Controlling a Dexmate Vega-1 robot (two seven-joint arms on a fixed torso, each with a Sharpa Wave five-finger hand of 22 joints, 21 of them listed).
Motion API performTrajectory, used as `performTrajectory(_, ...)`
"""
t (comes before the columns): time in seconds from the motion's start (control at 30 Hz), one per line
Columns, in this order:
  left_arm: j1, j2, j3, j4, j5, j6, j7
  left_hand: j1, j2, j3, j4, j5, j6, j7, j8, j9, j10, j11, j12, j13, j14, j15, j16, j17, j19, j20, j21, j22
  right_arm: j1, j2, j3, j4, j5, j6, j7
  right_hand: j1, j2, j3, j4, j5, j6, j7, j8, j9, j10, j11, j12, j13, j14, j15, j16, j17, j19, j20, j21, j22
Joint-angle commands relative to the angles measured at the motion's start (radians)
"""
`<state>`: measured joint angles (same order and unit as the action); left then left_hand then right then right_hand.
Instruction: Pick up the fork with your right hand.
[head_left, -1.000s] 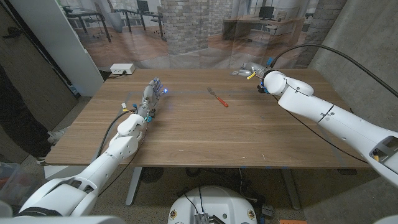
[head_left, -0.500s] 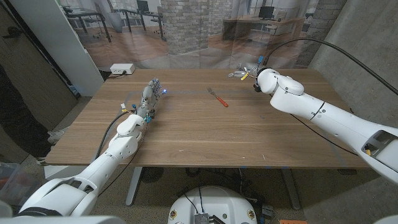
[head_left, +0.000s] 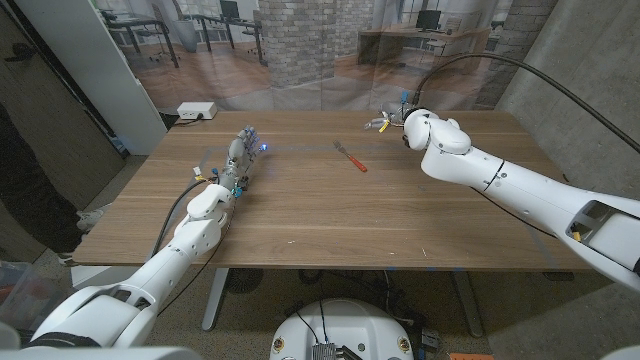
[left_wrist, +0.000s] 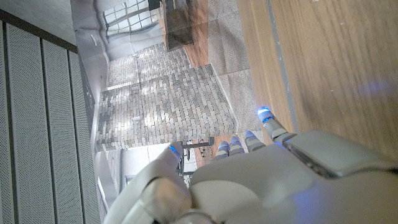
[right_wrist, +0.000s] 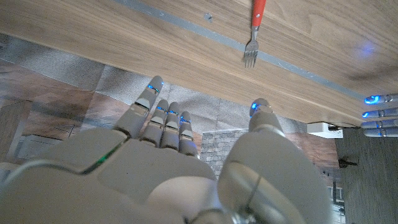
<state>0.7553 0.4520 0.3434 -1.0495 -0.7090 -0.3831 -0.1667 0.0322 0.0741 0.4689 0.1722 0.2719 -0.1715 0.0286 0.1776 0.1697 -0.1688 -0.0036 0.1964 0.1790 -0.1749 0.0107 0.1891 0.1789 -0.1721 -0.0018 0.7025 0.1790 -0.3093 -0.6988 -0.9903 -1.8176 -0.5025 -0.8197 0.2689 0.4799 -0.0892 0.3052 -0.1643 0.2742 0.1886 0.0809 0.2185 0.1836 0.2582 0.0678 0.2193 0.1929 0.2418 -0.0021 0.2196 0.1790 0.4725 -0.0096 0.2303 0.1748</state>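
my right hand (head_left: 388, 121) is up near the far edge of the table (head_left: 330, 220), fingers spread, holding nothing. the fork (head_left: 351, 157) lies mid-table, toward my left and nearer me than the fingertips, red handle pointing back at me, tines away. left hand (head_left: 242, 152) is open too, further off

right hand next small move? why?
Probably carry the right hand toward the robot's left and down over the fork's red handle. The fork lies untouched on the table, and the hand hovers open near the far edge, off to its right, holding nothing. The left hand is well away from it.
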Motion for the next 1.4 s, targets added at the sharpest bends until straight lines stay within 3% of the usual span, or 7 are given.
performTrajectory(0.03,-0.007,-0.004,-0.001,0.017,0.000,0.000,-0.002,-0.006,0.079,-0.003,-0.002,0.008,-0.148,0.011,0.003,0.002,-0.140,0.007,0.003,0.005,-0.113,0.005,0.003,0.003,-0.161,0.010,-0.001,0.004,0.037,0.034,-0.061,0.039,-0.099,-0.035,0.061,0.036,-0.007,-0.005,-0.002,0.010,0.024,-0.005,0.007,0.006,0.027,-0.006,0.004,0.005,0.028,-0.008,0.008,0.005,0.037,0.007,0.013,0.003)
performTrajectory(0.57,-0.029,-0.012,0.001,0.049,0.001,-0.003,-0.014,-0.006,0.079,-0.003,-0.001,0.009,-0.148,0.010,0.002,0.002,-0.140,0.005,0.003,0.005,-0.113,0.005,0.003,0.003,-0.160,0.010,-0.003,0.004,0.051,0.064,-0.092,0.082,-0.176,-0.054,0.110,0.096,-0.016,-0.032,0.011,0.028,0.122,-0.024,0.026,0.008,0.116,-0.017,0.017,0.008,0.123,-0.034,0.026,0.010,0.114,-0.008,0.030,0.009)
performTrajectory(0.83,-0.036,-0.014,0.002,0.059,0.001,-0.001,-0.018,-0.007,0.079,-0.004,-0.001,0.009,-0.149,0.010,0.002,0.002,-0.140,0.006,0.003,0.005,-0.114,0.004,0.003,0.003,-0.160,0.010,-0.005,0.004,0.054,0.082,-0.100,0.104,-0.203,-0.063,0.125,0.119,-0.017,-0.040,0.011,0.034,0.153,-0.034,0.031,0.007,0.152,-0.020,0.023,0.009,0.152,-0.042,0.031,0.011,0.131,-0.014,0.034,0.011)
performTrajectory(1.13,-0.042,-0.015,0.002,0.069,0.001,0.000,-0.020,-0.007,0.079,-0.005,-0.001,0.009,-0.149,0.010,0.002,0.002,-0.140,0.006,0.003,0.005,-0.114,0.004,0.003,0.003,-0.159,0.009,-0.006,0.004,0.049,0.100,-0.100,0.131,-0.215,-0.044,0.119,0.147,-0.009,-0.050,0.017,0.043,0.219,-0.047,0.043,0.007,0.218,-0.042,0.035,0.010,0.213,-0.066,0.047,0.016,0.168,-0.019,0.044,0.013)
performTrajectory(1.4,-0.048,-0.016,0.002,0.082,0.002,0.000,-0.023,-0.007,0.079,-0.005,-0.001,0.010,-0.148,0.010,0.002,0.002,-0.140,0.005,0.003,0.005,-0.114,0.005,0.003,0.003,-0.158,0.009,-0.007,0.005,0.061,0.117,-0.116,0.163,-0.231,-0.045,0.143,0.156,-0.005,-0.056,0.021,0.047,0.233,-0.052,0.042,0.007,0.236,-0.045,0.035,0.011,0.226,-0.071,0.048,0.021,0.170,-0.024,0.043,0.015)
